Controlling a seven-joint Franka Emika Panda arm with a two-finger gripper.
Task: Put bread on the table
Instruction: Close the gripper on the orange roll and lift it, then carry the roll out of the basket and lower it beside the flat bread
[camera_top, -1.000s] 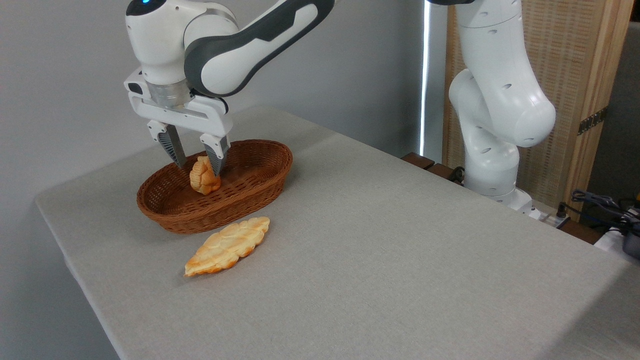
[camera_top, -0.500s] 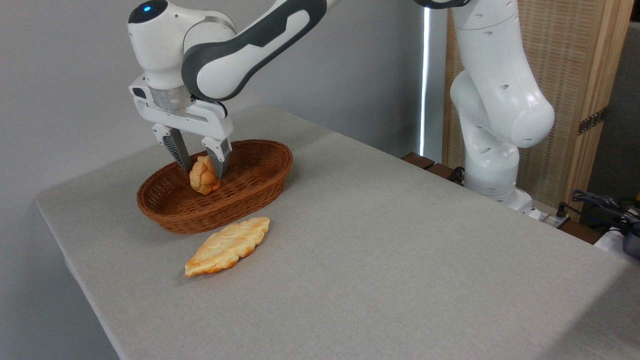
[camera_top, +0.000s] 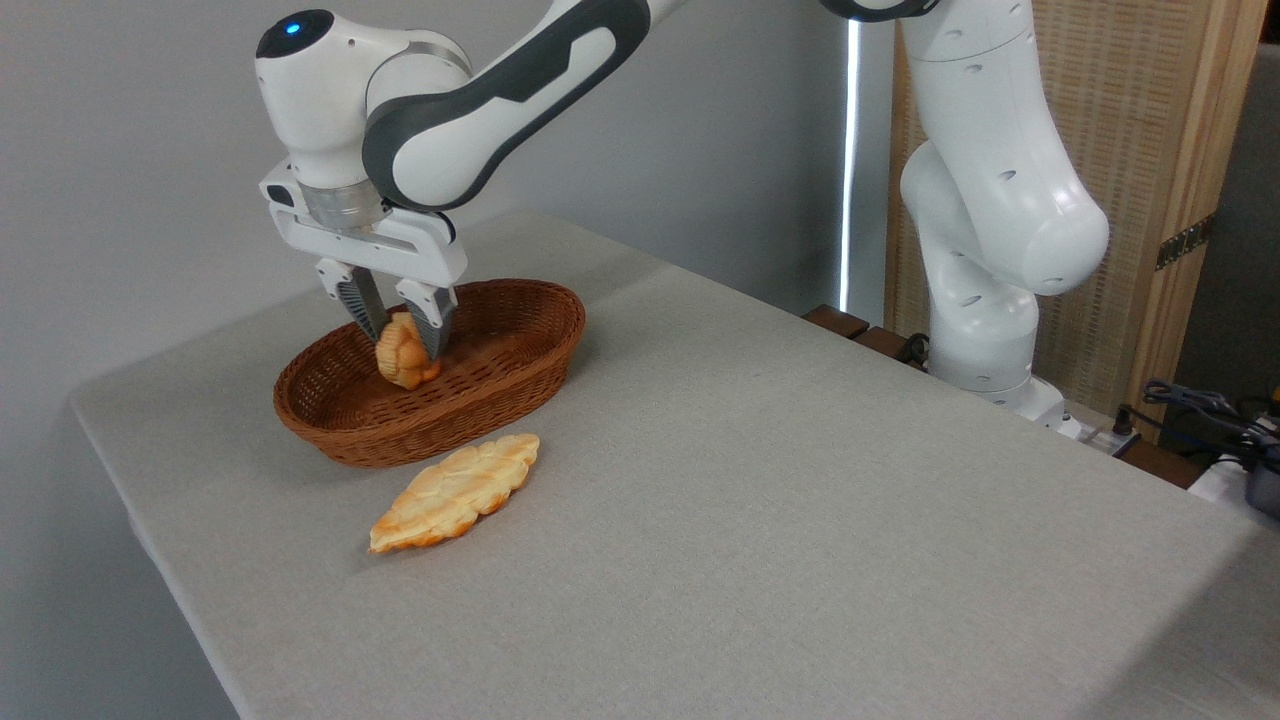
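In the upper left of the frame the Panda arm (camera_top: 500, 90) reaches down over a brown oval wicker basket (camera_top: 500, 385) that stands on the grey-clothed table (camera_top: 800, 520). Its gripper (camera_top: 402, 335) points downward into the basket, and its two ribbed fingers (camera_top: 360, 305) are still wide apart, one on each side of the upper part of the bread (camera_top: 403, 355), closing around it. The bread is a small, lumpy, orange-brown bun with a knotted surface; it stands upright in the left-centre of the basket, below the rim line on the near side. Whether its underside rests on the basket floor or hangs just above it cannot be told from this angle.

Just in front of the basket, lower in the frame, a longer, flat, pale-golden leaf-shaped loaf (camera_top: 455, 492) lies on the cloth, close to the basket's near wall but apart from it, its long axis running from lower left to upper right.

At the right of the frame the arm's white base column (camera_top: 990, 250) rises beyond the far edge of the table, in front of a wooden-framed woven screen (camera_top: 1140, 150). Dark cables (camera_top: 1200, 405) lie at the far right edge.
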